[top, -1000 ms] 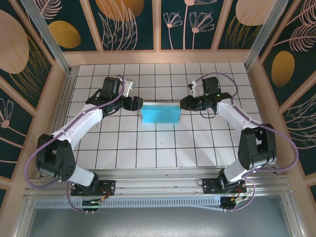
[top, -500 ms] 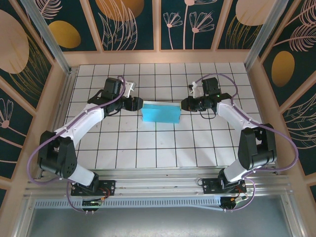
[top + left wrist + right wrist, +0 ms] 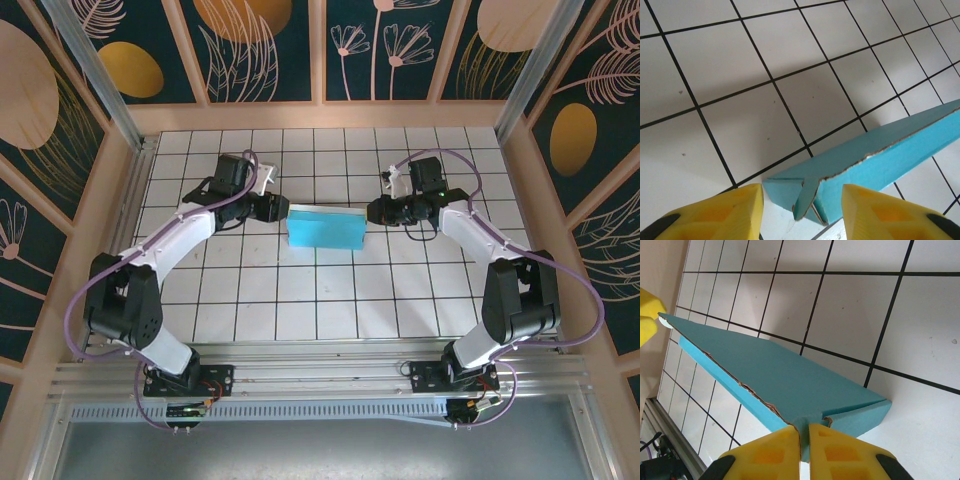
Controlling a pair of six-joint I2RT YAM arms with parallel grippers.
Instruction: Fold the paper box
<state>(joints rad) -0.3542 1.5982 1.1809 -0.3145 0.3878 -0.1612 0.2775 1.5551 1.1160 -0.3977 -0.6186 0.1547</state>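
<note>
Paper box (image 3: 325, 227) hasn't moved, mid-table (image 3: 300, 300) nearer the far edge; right jaws now clamped on its right end, left jaws have narrowed but are still gapped either side of its left end, so both ends look nearly pinned for folding.

White gridded tabletop (image 3: 330, 300) ringed by dark floral wall panels (image 3: 250, 50).

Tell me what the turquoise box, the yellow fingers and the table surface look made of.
Paper box: thin card, matte turquoise; the rough cut edges show a pale fibrous core.
Yellow fingers: probably plastic, matte, with recessed pockets moulded or printed in.
Table: smooth white surface with black grid lines, slightly speckled; laminate or printed sheet, I cannot tell which.
</note>
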